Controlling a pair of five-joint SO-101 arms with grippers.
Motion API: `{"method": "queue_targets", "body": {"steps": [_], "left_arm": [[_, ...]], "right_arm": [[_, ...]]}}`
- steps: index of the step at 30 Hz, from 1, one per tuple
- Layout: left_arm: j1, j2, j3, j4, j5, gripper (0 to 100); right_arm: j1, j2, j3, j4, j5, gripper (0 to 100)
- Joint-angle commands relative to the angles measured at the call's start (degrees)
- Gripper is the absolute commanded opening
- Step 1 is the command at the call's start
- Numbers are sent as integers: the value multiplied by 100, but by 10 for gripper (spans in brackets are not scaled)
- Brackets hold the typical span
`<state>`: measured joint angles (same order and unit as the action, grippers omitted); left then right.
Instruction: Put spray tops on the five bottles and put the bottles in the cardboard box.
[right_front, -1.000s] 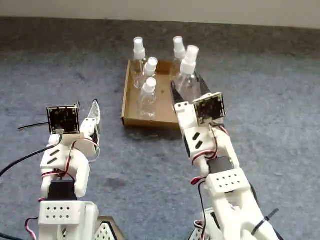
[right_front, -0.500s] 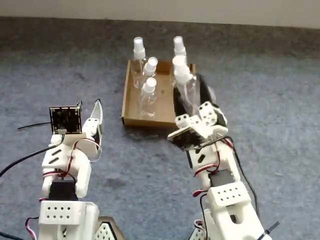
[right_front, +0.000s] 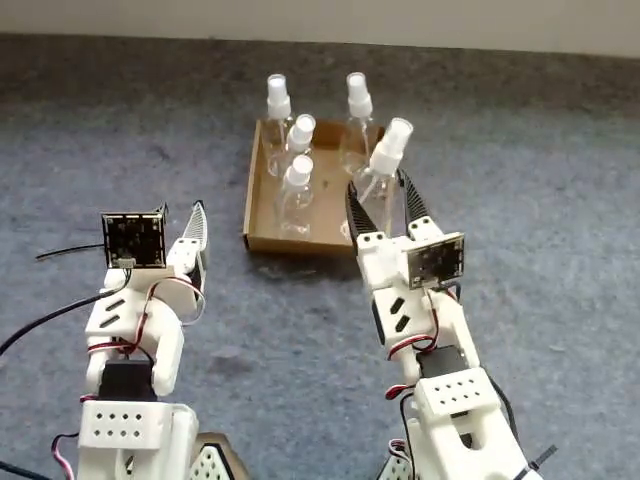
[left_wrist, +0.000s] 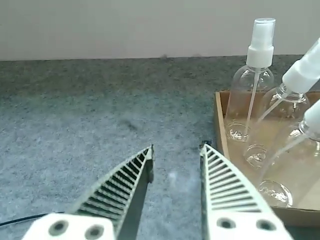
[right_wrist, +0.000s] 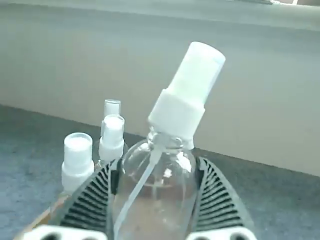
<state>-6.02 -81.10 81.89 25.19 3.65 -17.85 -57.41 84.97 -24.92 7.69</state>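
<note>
Nearly there, by my reckoning: all five bottles wear their spray tops, and four of them stand upright inside the cardboard box. My right tool is pinching the fifth bottle around its clear body, at the box's near right corner. This bottle is tilted, its white top leaning away from the other four. I cannot tell whether its base rests on the box floor or hangs just above it, because the arm hides that corner.

What I judge is left is to bring this last bottle upright, set it down inside the walls and let go.

My left tool is spread and holds nothing. It sits well above the grey table, near the box's left wall and apart from it.

The back right bottle stands just behind the one I hold, so there is little room. The lean worries me too, since the bottle might topple into its neighbours once I release it.
</note>
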Motion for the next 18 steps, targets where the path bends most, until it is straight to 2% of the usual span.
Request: {"method": "queue_targets", "body": {"steps": [1,7,15,18], "left_arm": [[75,-75,-48,-114,0,147],[75,-75,-48,-114,0,147],[75,-92,31,-149,0,147],[75,-92,31,-149,0,147]], "right_arm": [[57,-75,-207,-136,193,4],[75,716,-1077,-127,-281,4],[75,2035,-1780,-189,-325,4],[75,2352,-1780,-681,-316,4]]}}
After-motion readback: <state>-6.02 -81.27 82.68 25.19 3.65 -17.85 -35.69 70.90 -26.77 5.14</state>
